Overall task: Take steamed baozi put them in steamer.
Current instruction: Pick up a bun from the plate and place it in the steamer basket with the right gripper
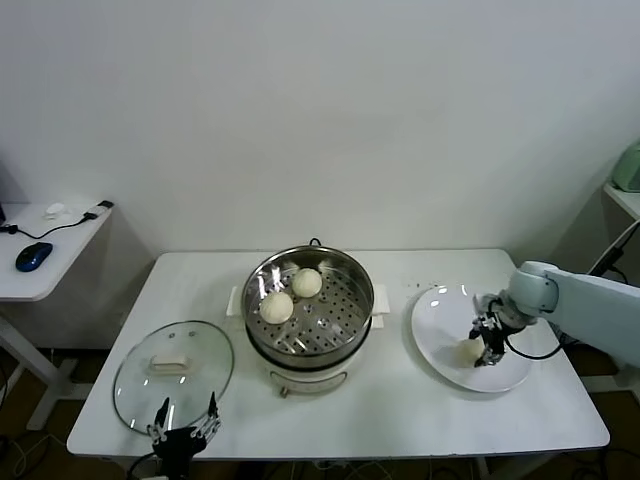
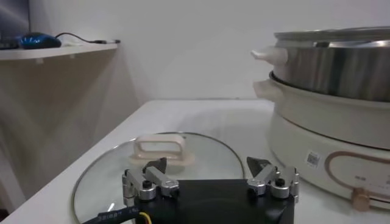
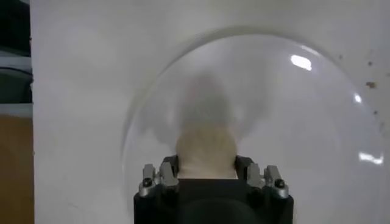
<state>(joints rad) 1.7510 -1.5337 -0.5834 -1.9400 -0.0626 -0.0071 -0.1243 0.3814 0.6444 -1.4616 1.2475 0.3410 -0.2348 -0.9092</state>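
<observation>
My right gripper (image 1: 487,345) is down on the white plate (image 1: 440,310) at the right of the table (image 1: 400,420), fingers (image 3: 164,173) closed against both sides of one steamed baozi (image 3: 206,151). The bun sits on the near part of the plate, pale cream, smooth and rounded; its near side is hidden behind the gripper body in the right wrist view.

The steamer (image 1: 345,345) stands at the table's centre, left of the plate. Two more baozi (image 1: 277,307) lie on its perforated tray, left of middle, close together.

My left gripper (image 1: 183,432) hangs parked at the near left edge, jaws wide apart, just near of the glass lid (image 1: 135,385), holding nothing.
</observation>
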